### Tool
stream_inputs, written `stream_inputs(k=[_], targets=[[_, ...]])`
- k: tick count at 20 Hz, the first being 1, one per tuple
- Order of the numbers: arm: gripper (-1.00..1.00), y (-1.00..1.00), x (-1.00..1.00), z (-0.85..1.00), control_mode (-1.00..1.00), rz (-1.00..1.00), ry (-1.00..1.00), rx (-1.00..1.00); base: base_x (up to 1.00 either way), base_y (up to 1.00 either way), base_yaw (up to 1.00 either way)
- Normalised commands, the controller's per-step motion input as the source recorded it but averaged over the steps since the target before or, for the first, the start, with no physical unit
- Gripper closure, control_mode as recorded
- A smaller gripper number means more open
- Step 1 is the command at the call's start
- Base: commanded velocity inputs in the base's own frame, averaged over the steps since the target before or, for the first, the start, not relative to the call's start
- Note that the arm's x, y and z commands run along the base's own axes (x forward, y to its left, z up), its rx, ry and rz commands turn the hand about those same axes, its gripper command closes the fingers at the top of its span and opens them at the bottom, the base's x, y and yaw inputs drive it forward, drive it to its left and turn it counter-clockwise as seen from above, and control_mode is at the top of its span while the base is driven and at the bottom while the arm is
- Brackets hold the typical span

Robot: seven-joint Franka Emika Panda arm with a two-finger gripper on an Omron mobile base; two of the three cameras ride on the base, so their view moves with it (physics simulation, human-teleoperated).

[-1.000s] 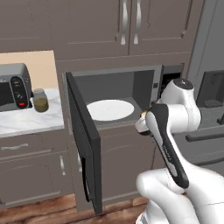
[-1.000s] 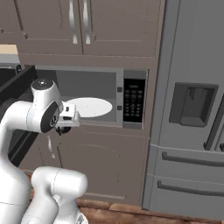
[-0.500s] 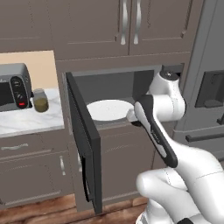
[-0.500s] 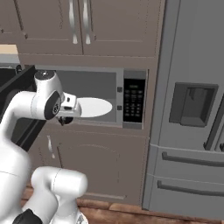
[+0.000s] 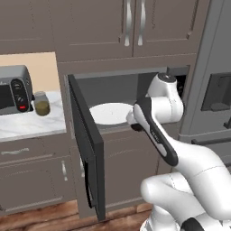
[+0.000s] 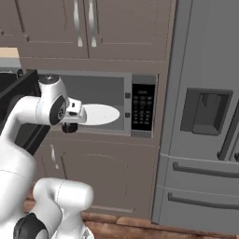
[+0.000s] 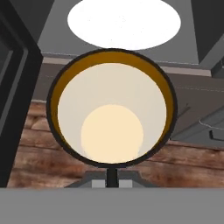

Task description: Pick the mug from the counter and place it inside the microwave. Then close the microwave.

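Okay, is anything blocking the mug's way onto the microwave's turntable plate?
Nothing visible. The end effector holds the mug just outside the microwave; the door is swung wide open, and the white turntable plate ahead is bare.

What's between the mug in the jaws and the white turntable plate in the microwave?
Nothing. In the hand view, the mug sits just short of the turntable plate, with only the bare microwave floor and front sill between them.

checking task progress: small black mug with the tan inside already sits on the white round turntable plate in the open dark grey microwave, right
Not quite. The small black mug with the tan inside is held by the gripper in front of the open dark grey microwave, short of the white round turntable plate, as the hand view shows.
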Motion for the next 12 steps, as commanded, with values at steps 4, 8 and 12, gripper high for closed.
stream_inputs(k=[4, 8, 12], targets=[[1.0, 0.18, 0.29, -0.07, -1.0, 0.0, -0.06, 0.0, 0.0, 0.0, 0.0], [1.0, 0.15, 0.38, 0.0, -1.0, 0.0, -0.03, 0.0, 0.0, 0.0, 0.0], [1.0, 0.13, 0.2, 0.0, -1.0, 0.0, -0.09, 0.0, 0.0, 0.0, 0.0]])
